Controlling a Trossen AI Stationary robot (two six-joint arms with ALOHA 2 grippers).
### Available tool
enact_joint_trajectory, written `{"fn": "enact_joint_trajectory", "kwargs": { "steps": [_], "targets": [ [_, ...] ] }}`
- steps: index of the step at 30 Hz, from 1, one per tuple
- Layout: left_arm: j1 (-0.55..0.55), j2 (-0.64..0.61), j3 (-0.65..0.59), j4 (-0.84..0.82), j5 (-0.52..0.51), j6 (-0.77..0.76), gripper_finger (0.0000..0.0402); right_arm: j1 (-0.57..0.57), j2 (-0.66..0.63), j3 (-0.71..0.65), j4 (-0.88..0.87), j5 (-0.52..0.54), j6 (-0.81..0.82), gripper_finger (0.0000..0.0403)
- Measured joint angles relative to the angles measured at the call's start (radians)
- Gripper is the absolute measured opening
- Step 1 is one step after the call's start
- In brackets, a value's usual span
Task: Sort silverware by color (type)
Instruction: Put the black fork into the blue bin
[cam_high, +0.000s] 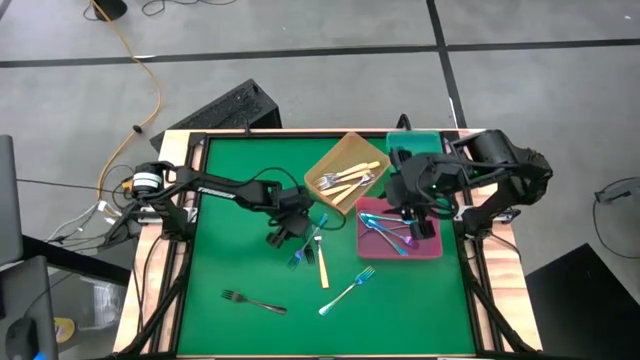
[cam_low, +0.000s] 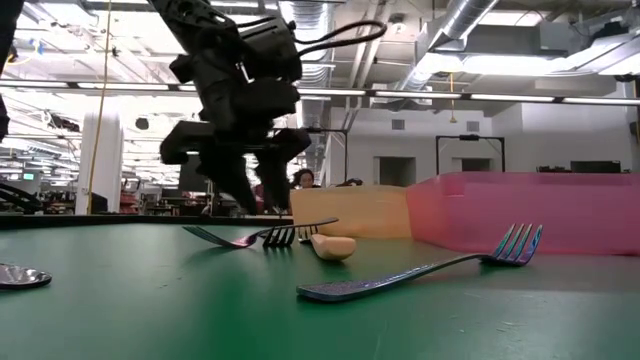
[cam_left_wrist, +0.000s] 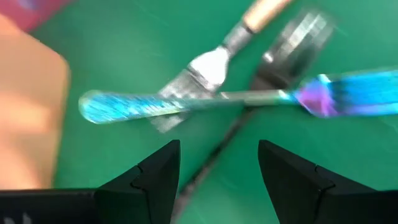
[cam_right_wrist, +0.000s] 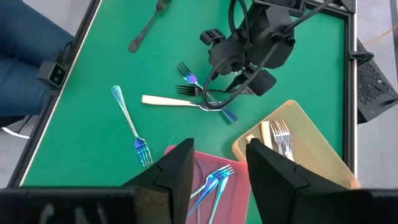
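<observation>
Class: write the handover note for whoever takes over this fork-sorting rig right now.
Left gripper: jaws open, poised over three crossed forks mid-table: blue fork, cream-handled fork, black fork.
Right gripper: jaws open, empty, above the pink tray.
Done: cream-handled forks in the orange tray; blue ones in the pink tray.
Left: that pile, a loose blue fork, a loose black fork.

Open-plan lab or industrial office: exposed ducts (cam_low: 330, 25) and strip lights (cam_low: 520, 65) overhead, grey floor (cam_high: 330, 25) strewn with cables (cam_high: 140, 75).
</observation>
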Motion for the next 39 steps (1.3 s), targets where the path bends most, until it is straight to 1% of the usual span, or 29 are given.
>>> {"fn": "enact_joint_trajectory", "kwargs": {
  "steps": [2,5,10,15,20,24,29,37,39],
  "targets": [
    [0.004,0.0,-0.004,-0.031,0.007,0.029,0.0201,0.007,0.0,0.0,0.0,0.001,0.015,0.0169],
    [0.013,0.0,-0.014,-0.035,0.025,0.059,0.0201,0.017,0.0,0.0,0.0,0.002,0.034,0.0169],
    [0.027,0.0,-0.014,0.006,0.035,0.093,0.0201,0.02,0.0,0.0,0.0,0.002,0.044,0.0169],
    [0.035,0.016,-0.014,0.024,0.102,0.136,0.02,0.019,0.0,0.0,0.0,0.002,0.06,0.0169],
    [0.035,0.089,-0.01,0.029,0.102,0.179,0.0181,0.02,0.001,0.0,0.0,0.002,0.075,0.0169],
    [0.036,0.123,0.013,0.024,0.116,0.146,0.0162,0.02,0.001,0.0,0.0,0.002,0.086,0.0169],
    [0.035,0.126,0.016,0.004,0.127,0.157,0.0121,0.019,0.001,0.0,0.001,0.002,0.086,0.0169],
    [0.036,0.127,0.016,-0.014,0.121,0.165,0.0013,0.02,0.001,0.0,0.001,0.002,0.103,0.0169],
    [0.036,0.127,0.016,-0.015,0.109,0.144,0.0006,0.02,0.001,0.0,0.001,0.002,0.104,0.0169]
  ]
}}
